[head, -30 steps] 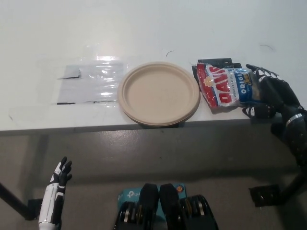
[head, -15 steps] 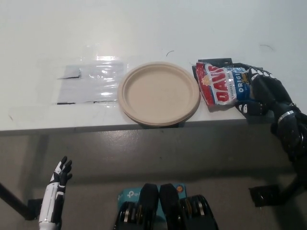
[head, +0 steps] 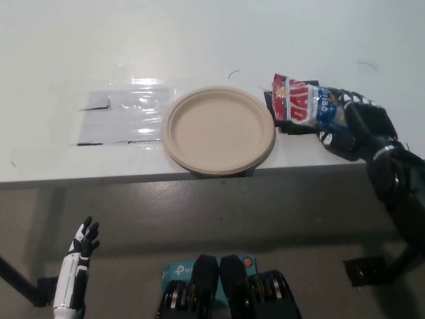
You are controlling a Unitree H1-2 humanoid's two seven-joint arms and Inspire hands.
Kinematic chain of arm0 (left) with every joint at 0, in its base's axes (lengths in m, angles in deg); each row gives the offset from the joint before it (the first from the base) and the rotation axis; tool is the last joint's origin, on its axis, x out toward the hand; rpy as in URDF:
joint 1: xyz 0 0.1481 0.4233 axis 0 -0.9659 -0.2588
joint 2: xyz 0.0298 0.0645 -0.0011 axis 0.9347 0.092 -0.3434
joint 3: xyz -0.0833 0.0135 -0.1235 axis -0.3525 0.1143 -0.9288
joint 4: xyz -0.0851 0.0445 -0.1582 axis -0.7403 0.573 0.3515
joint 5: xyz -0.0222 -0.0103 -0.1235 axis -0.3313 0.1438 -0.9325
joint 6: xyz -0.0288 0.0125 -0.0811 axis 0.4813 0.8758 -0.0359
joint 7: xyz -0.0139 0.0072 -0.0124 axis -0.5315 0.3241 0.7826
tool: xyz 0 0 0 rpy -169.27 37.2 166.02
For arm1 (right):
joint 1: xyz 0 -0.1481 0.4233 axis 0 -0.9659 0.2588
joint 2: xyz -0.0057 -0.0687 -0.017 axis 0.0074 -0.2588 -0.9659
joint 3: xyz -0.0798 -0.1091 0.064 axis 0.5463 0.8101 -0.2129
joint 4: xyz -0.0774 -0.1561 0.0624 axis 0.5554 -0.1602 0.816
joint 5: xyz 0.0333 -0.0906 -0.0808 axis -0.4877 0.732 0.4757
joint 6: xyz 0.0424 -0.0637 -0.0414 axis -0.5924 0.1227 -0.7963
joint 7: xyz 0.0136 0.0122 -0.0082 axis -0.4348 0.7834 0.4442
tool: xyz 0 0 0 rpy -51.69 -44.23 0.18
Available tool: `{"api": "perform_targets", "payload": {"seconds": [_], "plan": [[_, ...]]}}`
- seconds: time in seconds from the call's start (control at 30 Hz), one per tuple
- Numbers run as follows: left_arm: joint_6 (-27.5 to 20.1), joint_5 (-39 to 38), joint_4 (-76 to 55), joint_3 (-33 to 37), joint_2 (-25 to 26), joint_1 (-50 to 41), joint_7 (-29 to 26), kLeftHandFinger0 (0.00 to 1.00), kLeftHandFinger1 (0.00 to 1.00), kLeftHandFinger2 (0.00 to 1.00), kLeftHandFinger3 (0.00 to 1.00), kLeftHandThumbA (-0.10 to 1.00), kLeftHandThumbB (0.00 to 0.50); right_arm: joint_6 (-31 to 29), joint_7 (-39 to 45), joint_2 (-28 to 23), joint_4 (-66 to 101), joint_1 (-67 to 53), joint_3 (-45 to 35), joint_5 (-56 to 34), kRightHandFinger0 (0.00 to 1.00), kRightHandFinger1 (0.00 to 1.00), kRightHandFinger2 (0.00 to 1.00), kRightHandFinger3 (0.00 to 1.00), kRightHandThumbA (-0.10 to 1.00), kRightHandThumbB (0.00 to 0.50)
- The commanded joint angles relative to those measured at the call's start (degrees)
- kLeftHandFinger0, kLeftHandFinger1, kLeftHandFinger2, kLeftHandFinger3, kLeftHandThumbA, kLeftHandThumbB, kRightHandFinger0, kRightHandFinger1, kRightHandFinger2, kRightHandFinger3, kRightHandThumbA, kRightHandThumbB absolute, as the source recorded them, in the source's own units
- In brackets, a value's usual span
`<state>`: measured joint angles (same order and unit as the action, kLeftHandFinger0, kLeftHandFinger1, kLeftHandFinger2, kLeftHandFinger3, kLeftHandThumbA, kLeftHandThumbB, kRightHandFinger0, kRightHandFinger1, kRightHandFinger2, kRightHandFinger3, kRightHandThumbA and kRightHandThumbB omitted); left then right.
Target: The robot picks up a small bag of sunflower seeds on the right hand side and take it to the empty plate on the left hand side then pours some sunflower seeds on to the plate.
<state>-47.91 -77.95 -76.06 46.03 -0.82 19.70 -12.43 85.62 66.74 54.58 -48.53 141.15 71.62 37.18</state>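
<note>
A red, white and blue bag of sunflower seeds (head: 302, 104) lies tilted on the white table, just right of the plate. My black right hand (head: 355, 126) is shut on the bag's blue right end. The empty tan paper plate (head: 220, 129) sits near the table's front edge, left of the bag. My white left hand (head: 78, 262) hangs low at the lower left, below the table edge, fingers apart and holding nothing.
A black patch (head: 269, 101) lies on the table under the bag's place. A clear plastic sheet (head: 124, 115) lies left of the plate. The white table (head: 199, 40) stretches back; its front edge runs just below the plate.
My right hand has closed on the bag and pushed it a little way back on the table; the bag now looks shorter and tilted.
</note>
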Motion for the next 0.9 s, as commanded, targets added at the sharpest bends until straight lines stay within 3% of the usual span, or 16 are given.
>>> {"api": "perform_targets", "payload": {"seconds": [0.0,0.03,0.1,0.23,0.27,0.33,0.37,0.4,0.43,0.47,0.53,0.57,0.6,0.63,0.77,0.87], "plan": [[-2.82,-1.62,-1.5,-0.97,0.23,0.44,-0.35,1.0,1.0,1.0,1.0,1.0,0.307,-0.55,-12.56,2.3,-13.15,1.2,2.48,1.61,0.0,0.03,0.16,0.35,-0.1,0.302],[-3.07,-1.68,-1.49,-1.0,0.21,0.44,-0.38,1.0,1.0,1.0,1.0,1.0,0.312,-1.43,-13.09,2.41,-14.1,0.86,2.24,0.86,0.0,0.05,0.2,0.43,-0.1,0.288],[-3.25,-2.11,-1.36,-1.02,0.23,0.52,-0.18,1.0,1.0,1.0,1.0,1.0,0.306,-3.17,-15.1,2.61,-15.54,-0.2,2.43,0.28,0.0,0.06,0.19,0.38,-0.1,0.239],[-3.32,-2.38,-1.62,-1.22,0.52,1.01,-0.09,1.0,1.0,1.0,1.0,1.0,0.283,-5.57,-17.17,3.22,-17.2,-0.2,1.77,-1.45,0.0,0.02,0.16,0.32,-0.1,0.228],[-3.35,-2.3,-1.56,-1.25,0.39,1.16,-0.23,1.0,1.0,1.0,1.0,1.0,0.279,-6.26,-17.07,3.28,-17.42,-0.07,1.49,-2.04,0.03,0.06,0.18,0.35,-0.1,0.213],[-3.57,-2.33,-1.45,-1.23,0.41,1.22,-0.15,1.0,1.0,1.0,1.0,1.0,0.282,-6.69,-16.67,3.45,-17.69,0.22,1.3,-2.61,0.15,0.18,0.32,0.5,-0.1,0.231],[-3.84,-2.33,-1.27,-1.22,0.41,1.21,-0.15,1.0,1.0,1.0,1.0,1.0,0.272,-8.05,-18.34,3.56,-17.61,0.02,1.2,-2.78,0.07,0.1,0.25,0.41,-0.1,0.219],[-3.82,-2.36,-1.21,-1.25,0.41,1.2,-0.17,1.0,1.0,1.0,1.0,1.0,0.273,-9.37,-20.24,3.64,-17.41,-0.16,1.23,-2.76,0.01,0.02,0.11,0.29,-0.1,0.202],[-3.77,-2.32,-1.19,-1.25,0.4,1.2,-0.22,1.0,1.0,1.0,1.0,1.0,0.273,-10.07,-21.5,3.71,-17.18,-0.21,1.38,-2.62,0.0,0.0,0.07,0.24,-0.1,0.177],[-3.61,-2.14,-1.29,-1.23,0.41,1.16,-0.3,1.0,1.0,1.0,1.0,1.0,0.274,-11.54,-24.14,3.83,-16.84,-0.35,1.73,-2.25,0.0,0.05,0.18,0.35,-0.1,0.16],[-3.9,-2.12,-1.14,-1.19,0.35,1.1,-0.35,1.0,1.0,1.0,1.0,1.0,0.259,-12.8,-26.14,3.94,-16.69,-0.38,2.03,-2.14,0.0,0.24,0.76,0.79,-0.1,0.162],[-3.95,-2.62,-1.06,-1.24,0.35,1.15,-0.12,1.0,1.0,1.0,1.0,1.0,0.267,-14.06,-27.46,4.0,-16.35,-0.14,2.3,-1.93,0.0,0.31,0.86,0.91,-0.1,0.134],[-3.91,-2.71,-1.13,-1.23,0.33,1.17,-0.06,1.0,1.0,1.0,1.0,1.0,0.264,-14.94,-28.26,3.95,-16.03,0.0,2.45,-1.82,0.0,0.38,0.89,1.0,-0.1,0.111],[-3.84,-2.73,-1.24,-1.21,0.35,1.23,-0.01,1.0,1.0,1.0,1.0,1.0,0.263,-16.05,-29.58,3.89,-15.47,0.22,2.63,-1.66,0.0,0.41,0.88,1.0,-0.1,0.101],[-3.99,-2.49,-0.94,-1.17,0.45,1.36,-0.09,1.0,1.0,1.0,1.0,1.0,0.271,-19.98,-33.0,3.41,-13.05,1.21,3.06,-1.3,0.0,0.4,0.85,0.89,-0.1,0.12],[-3.67,-2.63,-0.97,-1.25,0.51,1.65,-0.06,1.0,1.0,1.0,1.0,1.0,0.285,-21.06,-32.61,2.55,-9.79,2.6,3.18,-1.2,0.0,0.43,0.85,0.83,-0.1,0.106]]}}
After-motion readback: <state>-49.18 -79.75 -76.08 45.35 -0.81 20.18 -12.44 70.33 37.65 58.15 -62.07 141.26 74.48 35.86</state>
